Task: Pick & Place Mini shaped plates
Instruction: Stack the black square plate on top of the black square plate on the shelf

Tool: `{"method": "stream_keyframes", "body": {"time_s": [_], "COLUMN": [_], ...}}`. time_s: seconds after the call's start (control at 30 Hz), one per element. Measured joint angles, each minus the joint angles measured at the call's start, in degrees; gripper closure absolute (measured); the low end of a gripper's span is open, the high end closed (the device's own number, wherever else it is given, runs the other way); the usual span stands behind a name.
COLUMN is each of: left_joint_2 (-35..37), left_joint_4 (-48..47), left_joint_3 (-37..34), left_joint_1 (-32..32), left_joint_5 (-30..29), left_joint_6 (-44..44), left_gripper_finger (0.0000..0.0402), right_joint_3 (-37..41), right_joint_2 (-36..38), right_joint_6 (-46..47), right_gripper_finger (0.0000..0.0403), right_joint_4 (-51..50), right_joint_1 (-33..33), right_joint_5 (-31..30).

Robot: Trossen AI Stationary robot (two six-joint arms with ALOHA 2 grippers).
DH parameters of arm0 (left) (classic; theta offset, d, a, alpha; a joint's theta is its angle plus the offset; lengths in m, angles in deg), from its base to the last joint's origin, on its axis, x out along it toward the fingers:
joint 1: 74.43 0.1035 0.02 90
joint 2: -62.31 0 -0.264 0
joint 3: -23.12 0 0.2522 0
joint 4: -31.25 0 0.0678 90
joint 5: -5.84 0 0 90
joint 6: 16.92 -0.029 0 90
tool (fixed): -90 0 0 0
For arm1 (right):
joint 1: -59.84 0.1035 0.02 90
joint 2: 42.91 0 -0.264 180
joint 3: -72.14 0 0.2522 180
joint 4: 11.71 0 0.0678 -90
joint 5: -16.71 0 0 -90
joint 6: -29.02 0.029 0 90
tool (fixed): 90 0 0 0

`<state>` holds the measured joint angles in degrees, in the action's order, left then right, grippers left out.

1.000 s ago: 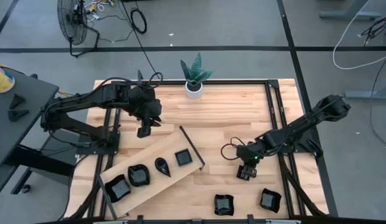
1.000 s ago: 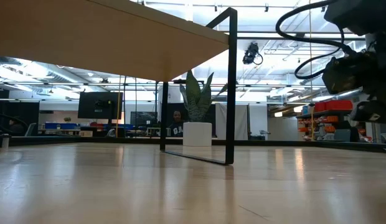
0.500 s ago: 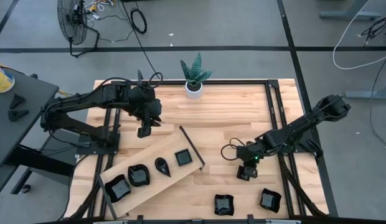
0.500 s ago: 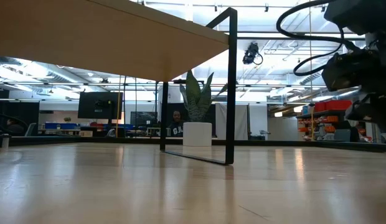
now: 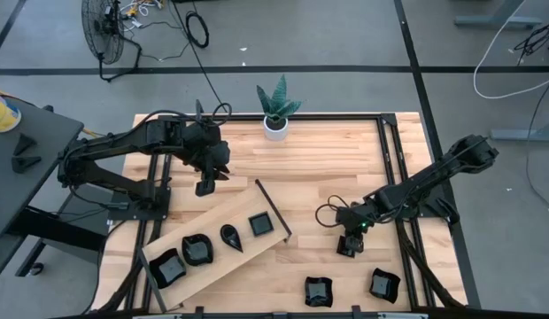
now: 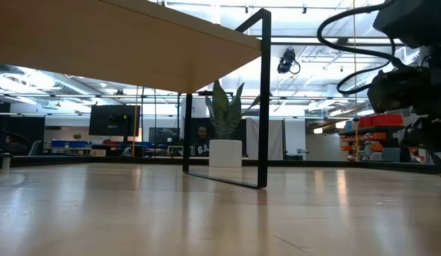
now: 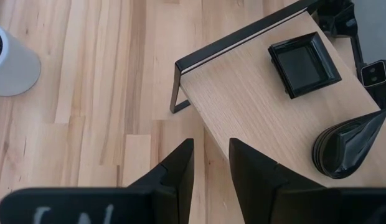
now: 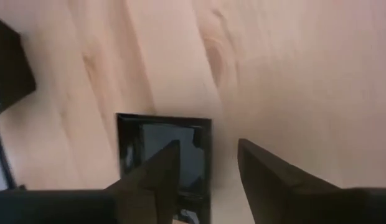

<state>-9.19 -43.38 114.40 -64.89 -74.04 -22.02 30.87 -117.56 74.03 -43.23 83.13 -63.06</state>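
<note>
Several mini shaped plates, glossy black, lie in a row on the raised wooden board (image 5: 243, 208); the nearest to its far end is square (image 5: 260, 224) and beside it lies a teardrop one (image 5: 230, 236). Two more plates (image 5: 318, 291) (image 5: 384, 284) rest on the table by its near edge. My right gripper (image 5: 348, 245) stands open, low over a square plate (image 8: 165, 146), one finger (image 8: 157, 177) over its inside and the other (image 8: 268, 180) outside its rim. My left gripper (image 7: 211, 177) hangs open with nothing in it, above the table beside the board's far end (image 7: 255, 106). My right gripper points down at the square plate, its fingers on either side of one rim (image 8: 208, 155). Whether a finger touches the plate I cannot tell. The plate lies flat on the table.
A white pot with a green plant (image 5: 275, 127) stands at the far edge. Black frame rails (image 5: 387, 168) run along the table's sides. The board stands on a black metal leg (image 6: 264, 99). Bare wood lies between the board and my right gripper.
In the low view my right gripper has sunk a little toward the table and shifted slightly toward the table's right edge.
</note>
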Motion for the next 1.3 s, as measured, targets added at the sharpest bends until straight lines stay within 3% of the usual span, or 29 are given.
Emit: {"method": "stream_keyframes", "body": {"time_s": [0.2,0.6,0.8,0.97,1.3], "left_joint_2": [0.00,0.00,0.00,0.00,0.00], "left_joint_4": [0.01,-0.01,-0.01,-0.01,-0.01], "left_joint_3": [0.00,0.00,0.00,0.00,0.00], "left_joint_1": [-0.02,0.00,-0.02,-0.01,-0.01], "left_joint_5": [-0.01,-0.01,-0.01,-0.01,-0.01], "left_joint_6": [-0.04,-0.07,-0.09,-0.11,-0.68], "left_gripper_finger": [0.0296,0.0296,0.0296,0.0296,0.0296], "right_joint_3": [0.00,0.00,0.00,0.04,0.04], "right_joint_2": [-0.04,-0.04,-0.04,-0.04,-0.07], "right_joint_6": [-0.70,-0.87,-0.25,5.57,14.53], "right_gripper_finger": [0.0274,0.0395,0.0400,0.0401,0.0402], "right_joint_4": [0.37,0.73,2.17,6.12,10.36], "right_joint_1": [0.04,0.04,0.04,-0.89,-8.87], "right_joint_5": [1.84,2.84,2.91,2.79,-3.14]}}
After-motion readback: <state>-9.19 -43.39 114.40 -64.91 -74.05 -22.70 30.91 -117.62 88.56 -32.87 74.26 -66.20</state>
